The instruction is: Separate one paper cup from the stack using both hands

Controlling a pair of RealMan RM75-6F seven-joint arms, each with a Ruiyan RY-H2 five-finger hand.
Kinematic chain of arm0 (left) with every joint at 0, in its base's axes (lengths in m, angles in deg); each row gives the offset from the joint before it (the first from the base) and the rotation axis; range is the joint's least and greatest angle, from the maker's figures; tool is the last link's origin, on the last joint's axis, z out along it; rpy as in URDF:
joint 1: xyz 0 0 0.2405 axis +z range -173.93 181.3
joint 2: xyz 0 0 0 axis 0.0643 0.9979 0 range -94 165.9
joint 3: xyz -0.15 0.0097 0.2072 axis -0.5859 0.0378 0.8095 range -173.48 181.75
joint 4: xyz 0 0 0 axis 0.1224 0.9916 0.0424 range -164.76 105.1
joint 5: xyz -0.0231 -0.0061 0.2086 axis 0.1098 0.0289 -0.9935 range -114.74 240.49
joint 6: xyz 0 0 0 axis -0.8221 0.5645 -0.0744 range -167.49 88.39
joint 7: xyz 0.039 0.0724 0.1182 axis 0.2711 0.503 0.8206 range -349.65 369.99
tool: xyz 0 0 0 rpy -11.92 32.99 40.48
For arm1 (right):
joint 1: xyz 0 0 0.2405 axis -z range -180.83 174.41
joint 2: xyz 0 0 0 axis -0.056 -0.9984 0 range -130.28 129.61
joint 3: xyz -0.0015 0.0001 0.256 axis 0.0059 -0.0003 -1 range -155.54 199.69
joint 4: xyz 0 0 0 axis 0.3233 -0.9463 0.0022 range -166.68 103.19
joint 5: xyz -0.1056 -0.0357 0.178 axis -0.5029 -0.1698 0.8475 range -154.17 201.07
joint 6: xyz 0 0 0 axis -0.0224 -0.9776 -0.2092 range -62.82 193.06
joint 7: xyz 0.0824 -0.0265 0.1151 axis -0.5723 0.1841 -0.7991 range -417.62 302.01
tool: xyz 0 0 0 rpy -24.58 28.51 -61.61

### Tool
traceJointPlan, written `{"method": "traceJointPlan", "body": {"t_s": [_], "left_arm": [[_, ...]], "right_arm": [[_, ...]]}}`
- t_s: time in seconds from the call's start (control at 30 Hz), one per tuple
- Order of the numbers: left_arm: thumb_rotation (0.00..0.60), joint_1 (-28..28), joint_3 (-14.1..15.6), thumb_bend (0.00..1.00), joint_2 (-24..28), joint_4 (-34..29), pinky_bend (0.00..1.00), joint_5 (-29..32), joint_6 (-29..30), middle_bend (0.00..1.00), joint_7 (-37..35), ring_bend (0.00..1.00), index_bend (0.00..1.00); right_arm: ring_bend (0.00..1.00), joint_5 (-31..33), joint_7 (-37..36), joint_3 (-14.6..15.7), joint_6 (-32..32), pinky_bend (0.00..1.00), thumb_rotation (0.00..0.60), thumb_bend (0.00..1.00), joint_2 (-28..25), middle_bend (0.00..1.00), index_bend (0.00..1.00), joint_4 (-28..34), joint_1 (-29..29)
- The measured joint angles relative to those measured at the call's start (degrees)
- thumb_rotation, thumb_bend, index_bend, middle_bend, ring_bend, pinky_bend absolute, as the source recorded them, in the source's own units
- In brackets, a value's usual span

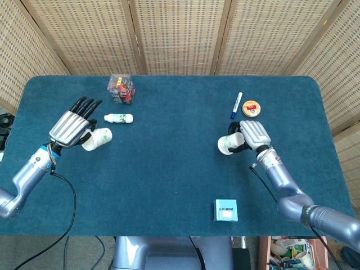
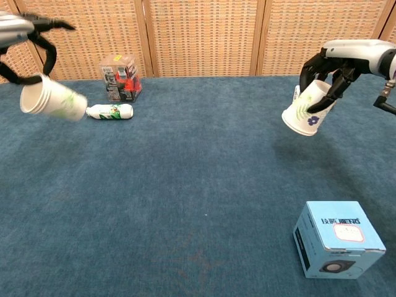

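Observation:
Two white paper cups are apart, one in each hand. My left hand holds a cup with green print at the table's left side; the chest view shows this cup tilted in the air, with my left hand at the top left corner. At the right side my right hand grips a cup with a blue flower. In the chest view my right hand holds that cup above the cloth, mouth pointing down and left.
A small white bottle lies close to the left cup. A clear box of red items stands at the back left. A marker and a round tin lie behind the right hand. A light blue box sits at the front.

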State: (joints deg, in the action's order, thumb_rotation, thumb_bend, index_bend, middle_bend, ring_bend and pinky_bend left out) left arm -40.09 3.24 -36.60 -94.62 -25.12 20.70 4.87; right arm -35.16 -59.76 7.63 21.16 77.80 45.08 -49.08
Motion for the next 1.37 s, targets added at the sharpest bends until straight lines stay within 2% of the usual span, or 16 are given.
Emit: {"method": "traceJointPlan", "body": {"t_s": [0.17,0.23,0.27,0.3,0.37,0.4,0.6,0.8,1.07,1.37], "left_arm": [[0.6,-1.28,1.21,0.51,3.06,-5.23,0.0,3.89,-11.11,0.0,0.78,0.0,0.68],[0.6,-1.87,1.38,0.51,3.71,-6.67,0.0,6.09,-14.46,0.0,1.94,0.0,0.62],[0.6,-2.06,1.37,0.49,3.8,-7.01,0.0,6.96,-15.4,0.0,2.71,0.0,0.48],[0.6,-2.2,1.33,0.44,3.8,-7.23,0.0,7.8,-16.08,0.0,3.52,0.0,0.29],[0.6,-2.37,1.04,0.32,3.69,-7.73,0.0,9.92,-17.13,0.0,5.27,0.0,0.05],[0.6,-2.39,0.84,0.26,3.68,-8.05,0.0,10.77,-17.44,0.0,5.89,0.0,0.0],[0.6,-1.58,-0.39,0.23,5.59,-11.7,0.0,12.57,-16.4,0.0,7.17,0.0,0.0],[0.6,1.71,-1.36,0.23,9.36,-16.33,0.0,12.56,-10.09,0.0,5.99,0.0,0.0],[0.6,12.38,-1.68,0.2,12.38,-23.54,0.0,13.0,5.99,0.0,4.32,0.0,0.0],[0.6,26.29,0.07,0.18,9.97,-28.96,0.0,13.96,21.96,0.0,5.68,0.0,0.0]], "right_arm": [[0.46,-1.2,7.27,2.5,-3.4,0.65,0.6,0.44,0.39,0.55,0.52,0.03,0.48],[0.4,-1.39,9.15,3.25,-4.44,0.57,0.6,0.37,0.53,0.45,0.45,0.07,0.75],[0.31,-1.48,9.81,3.55,-4.71,0.46,0.6,0.25,0.54,0.33,0.33,0.12,0.89],[0.18,-1.58,10.41,3.85,-4.92,0.33,0.6,0.12,0.51,0.18,0.19,0.22,1.05],[0.03,-1.53,11.9,4.33,-5.37,0.16,0.6,0.0,0.27,0.02,0.03,0.62,1.38],[0.0,-1.37,12.69,4.47,-5.62,0.11,0.6,0.0,0.08,0.0,0.0,0.95,1.51],[0.0,-0.92,16.79,4.77,-9.62,0.06,0.6,0.0,-2.35,0.0,0.0,6.3,3.05],[0.0,-5.32,15.79,5.97,-15.69,0.03,0.6,0.0,-7.22,0.0,0.0,13.46,7.44],[0.0,-17.4,8.56,10.21,-27.18,0.0,0.6,0.0,-11.71,0.0,0.0,16.51,16.5],[0.0,-27.0,5.41,14.58,-40.46,0.0,0.6,0.0,-9.95,0.0,0.0,13.7,26.08]]}}
